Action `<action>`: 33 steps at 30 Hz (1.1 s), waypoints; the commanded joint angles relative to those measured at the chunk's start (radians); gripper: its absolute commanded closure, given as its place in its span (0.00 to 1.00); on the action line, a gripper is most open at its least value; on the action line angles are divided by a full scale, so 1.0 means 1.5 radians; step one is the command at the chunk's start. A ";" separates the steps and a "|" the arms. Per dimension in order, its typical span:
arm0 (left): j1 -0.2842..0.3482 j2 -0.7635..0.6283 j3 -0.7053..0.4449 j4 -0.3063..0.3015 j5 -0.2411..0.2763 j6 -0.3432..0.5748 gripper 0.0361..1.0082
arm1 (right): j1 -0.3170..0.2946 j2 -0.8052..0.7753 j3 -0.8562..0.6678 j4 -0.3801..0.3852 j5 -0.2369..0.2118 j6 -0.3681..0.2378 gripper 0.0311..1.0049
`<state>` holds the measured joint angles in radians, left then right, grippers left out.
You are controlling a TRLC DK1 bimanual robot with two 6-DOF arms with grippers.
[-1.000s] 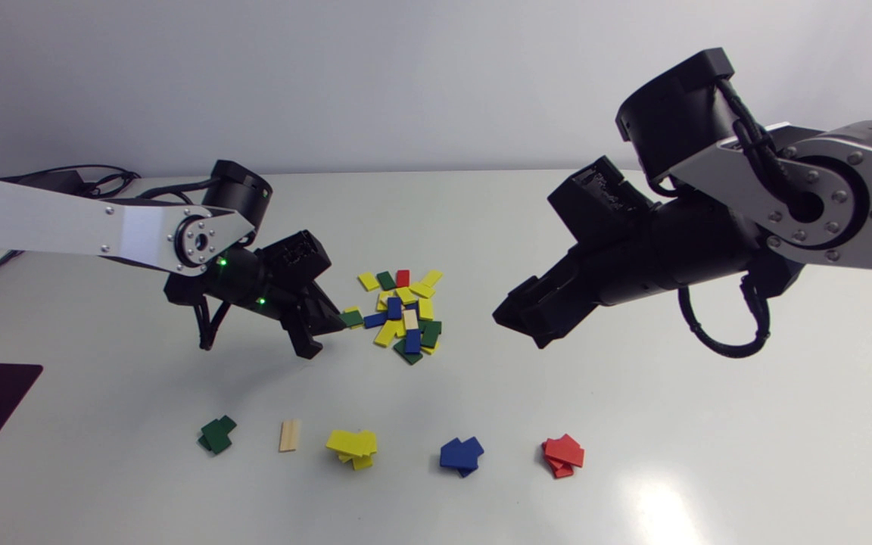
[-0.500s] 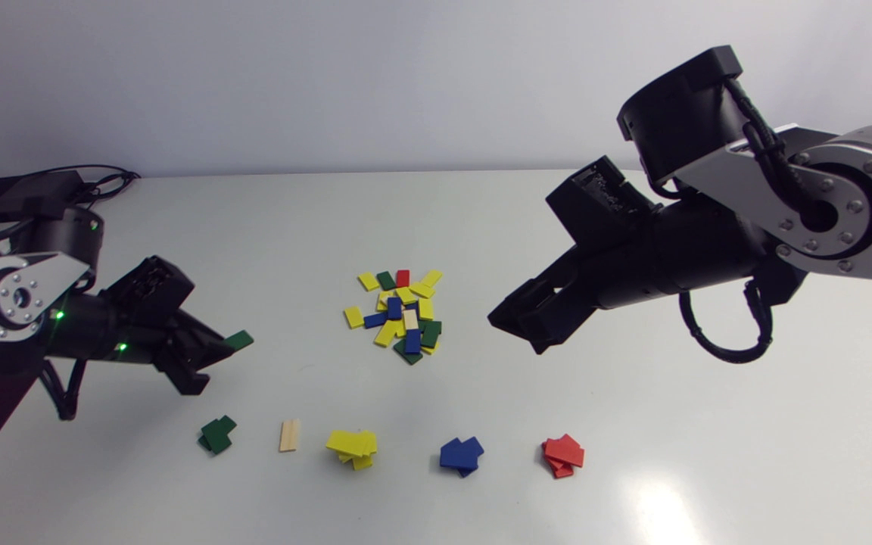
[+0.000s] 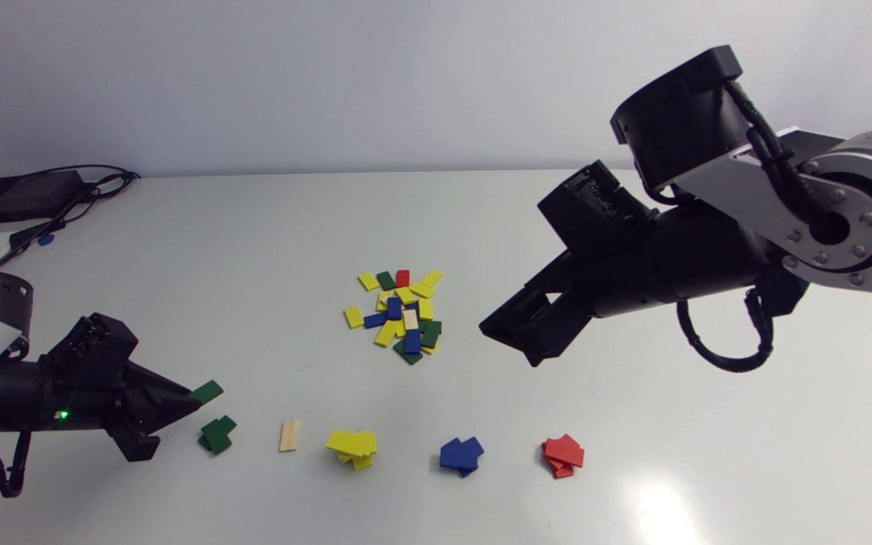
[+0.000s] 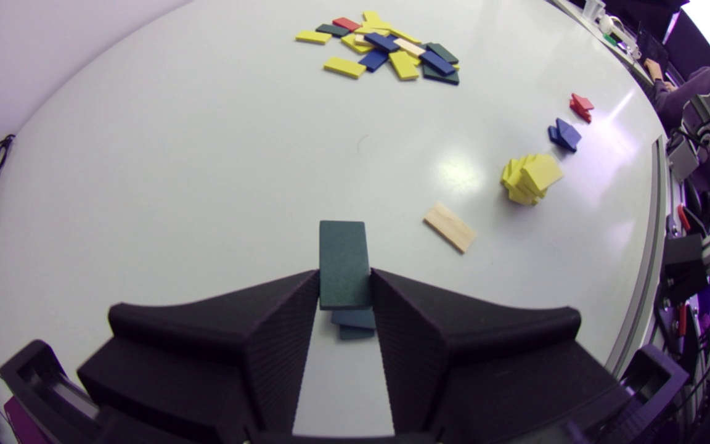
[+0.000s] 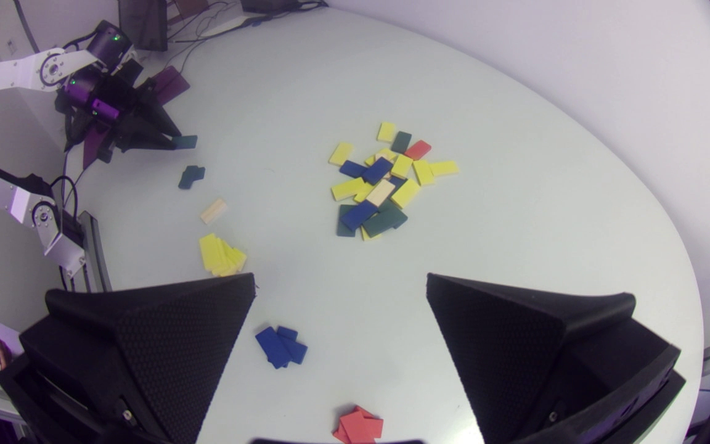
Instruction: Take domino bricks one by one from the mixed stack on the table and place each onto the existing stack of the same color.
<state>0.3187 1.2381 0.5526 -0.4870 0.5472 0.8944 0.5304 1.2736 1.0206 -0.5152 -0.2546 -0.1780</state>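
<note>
A green brick (image 4: 344, 253) clamped in left pincer (image 4: 344, 275) — over green stack (image 3: 216, 434); right pincer (image 5: 339, 280) wide.

Mixed pile (image 3: 402, 318) sits about the middle of the table (image 3: 254, 250). Closer to the front edge there's a row going left to right: leftmost stack (image 3: 216, 434), a lone piece (image 3: 290, 435) lying flat, middle stack (image 3: 352, 448), fourth stack (image 3: 461, 454), rightmost stack (image 3: 562, 456). Left claw (image 3: 192, 401) is at the row's left end, with a brick (image 3: 207, 391) between its fingers just over the leftmost stack. Right claw (image 3: 508, 341) hangs right of the pile, behind the row.
</note>
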 commanded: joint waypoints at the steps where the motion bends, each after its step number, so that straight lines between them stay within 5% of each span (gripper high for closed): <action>1: 0.007 -0.007 -0.027 -0.012 0.015 0.028 0.71 | 0.004 -0.017 -0.027 0.005 0.001 0.012 0.03; 16: 0.037 0.035 -0.060 -0.010 0.025 0.077 0.71 | 0.007 -0.045 -0.047 0.005 0.001 0.015 0.03; 33: 0.063 0.091 -0.075 0.014 0.075 0.134 0.70 | 0.002 -0.054 -0.063 0.006 0.000 0.008 0.03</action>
<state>0.4057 1.3552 0.4633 -0.4713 0.6411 1.0584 0.5312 1.2064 0.9569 -0.5125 -0.2550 -0.1749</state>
